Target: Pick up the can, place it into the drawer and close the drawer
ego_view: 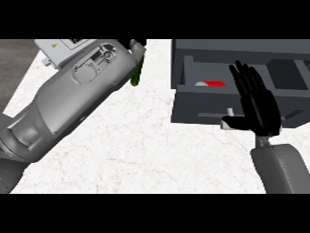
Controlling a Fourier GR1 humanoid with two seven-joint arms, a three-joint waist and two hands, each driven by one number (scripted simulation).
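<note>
Left forearm point(63, 104) close up; right hand point(259, 107) flat, fingers straight, against drawer point(204, 107) front

Even, flat light over my desk point(157, 150); white marble bright, no glare. Drawer point(251, 98) interior dark, shaded. Barely any cast shadow under my right hand point(257, 104). Edges soft, slightly blurred throughout.

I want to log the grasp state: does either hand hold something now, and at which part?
The right hand is open, straight fingers at the drawer front, holding nothing. The can lies inside the drawer. The left hand is mostly hidden, so it cannot be told.
</note>
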